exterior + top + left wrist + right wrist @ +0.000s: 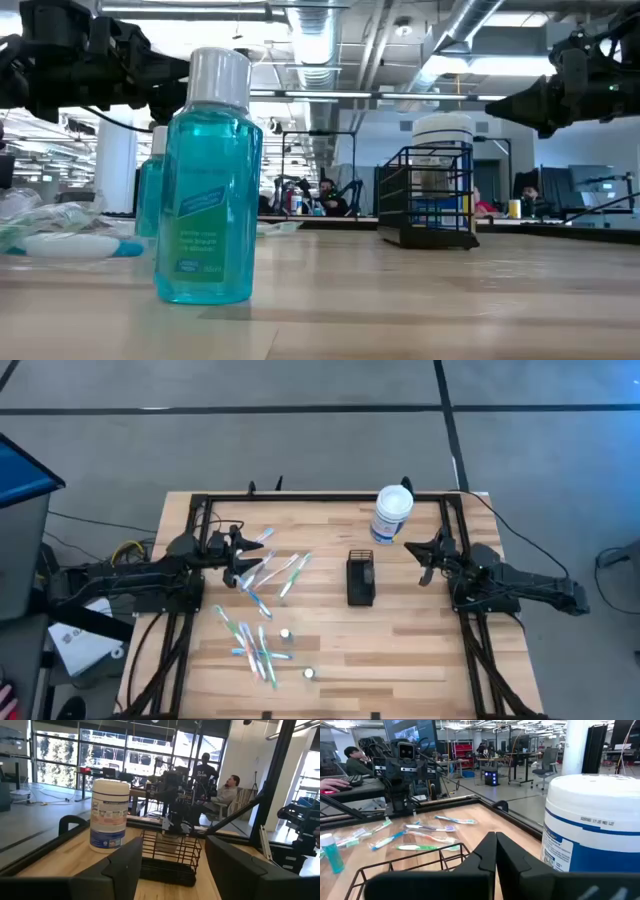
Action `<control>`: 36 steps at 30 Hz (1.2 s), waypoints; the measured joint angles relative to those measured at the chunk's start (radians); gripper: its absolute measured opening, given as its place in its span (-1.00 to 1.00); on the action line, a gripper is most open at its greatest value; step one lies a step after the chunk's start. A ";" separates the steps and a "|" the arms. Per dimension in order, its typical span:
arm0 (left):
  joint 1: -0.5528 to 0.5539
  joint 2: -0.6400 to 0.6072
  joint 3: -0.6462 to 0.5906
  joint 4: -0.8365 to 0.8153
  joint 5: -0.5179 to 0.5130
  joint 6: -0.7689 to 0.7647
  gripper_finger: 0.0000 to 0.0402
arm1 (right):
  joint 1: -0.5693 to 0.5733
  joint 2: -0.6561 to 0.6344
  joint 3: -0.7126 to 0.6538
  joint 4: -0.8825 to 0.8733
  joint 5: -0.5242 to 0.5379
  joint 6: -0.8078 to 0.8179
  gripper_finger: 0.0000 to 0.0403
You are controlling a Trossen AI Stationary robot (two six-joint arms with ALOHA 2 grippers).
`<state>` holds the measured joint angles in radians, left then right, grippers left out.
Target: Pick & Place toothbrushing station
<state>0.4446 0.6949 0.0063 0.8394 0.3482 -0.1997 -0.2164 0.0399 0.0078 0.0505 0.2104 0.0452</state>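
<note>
Two tools idle | left tool [238, 560] released, near counter's [400, 640] left edge | right tool [424, 560] clenched on nothing, right edge | toothbrushing station [360, 580] mid-counter, compartments apparently unfilled | canister [391, 514] far edge

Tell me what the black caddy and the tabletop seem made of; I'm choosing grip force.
The black caddy looks like thin metal wire with a dark matte coating: open bars show the room through them. The tabletop looks like light varnished wood: jointed planks with grain.

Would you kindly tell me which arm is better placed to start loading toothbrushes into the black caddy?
Left. Its open pincer sits right beside the toothbrushes, while the right pincer is shut, across the caddy.
</note>
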 joint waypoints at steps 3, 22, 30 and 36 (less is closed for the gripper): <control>0.000 0.000 0.000 0.001 0.000 0.000 0.06 | 0.000 0.000 0.000 0.002 0.000 0.009 -1.00; 0.000 0.000 0.000 0.003 0.000 0.000 0.06 | 0.000 0.000 0.000 0.002 0.000 0.030 -1.00; 0.000 0.000 0.000 0.003 0.000 -0.046 0.06 | 0.000 0.000 0.000 0.002 0.000 0.027 -1.00; 0.000 0.000 0.000 0.003 0.083 -0.052 0.06 | 0.000 0.000 0.000 0.002 0.000 0.027 -1.00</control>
<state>0.4442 0.6949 0.0059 0.8425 0.4308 -0.2520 -0.2165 0.0399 0.0078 0.0521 0.2100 0.0719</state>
